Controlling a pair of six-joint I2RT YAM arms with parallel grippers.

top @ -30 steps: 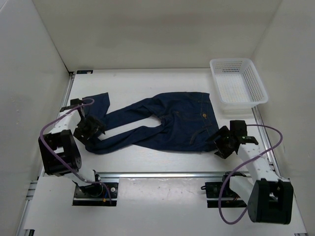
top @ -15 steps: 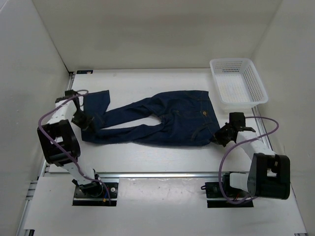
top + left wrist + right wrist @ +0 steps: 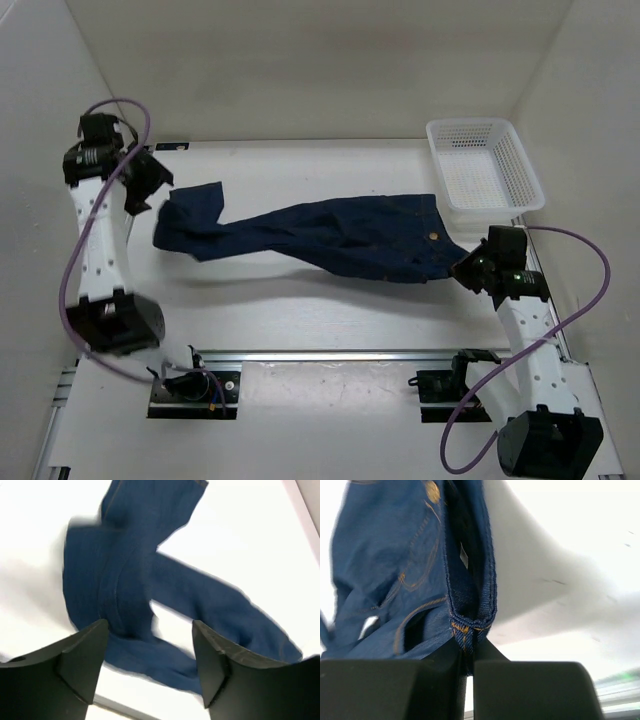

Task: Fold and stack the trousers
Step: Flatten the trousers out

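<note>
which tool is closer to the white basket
Right. The right tool, shut on the trousers, sits close to the basket; the left tool is open, far off at the trousers' other end.

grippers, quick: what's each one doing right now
left gripper: open, holding nothing; the trousers lie below it.
right gripper: closed on the waistband edge of the trousers.
</note>
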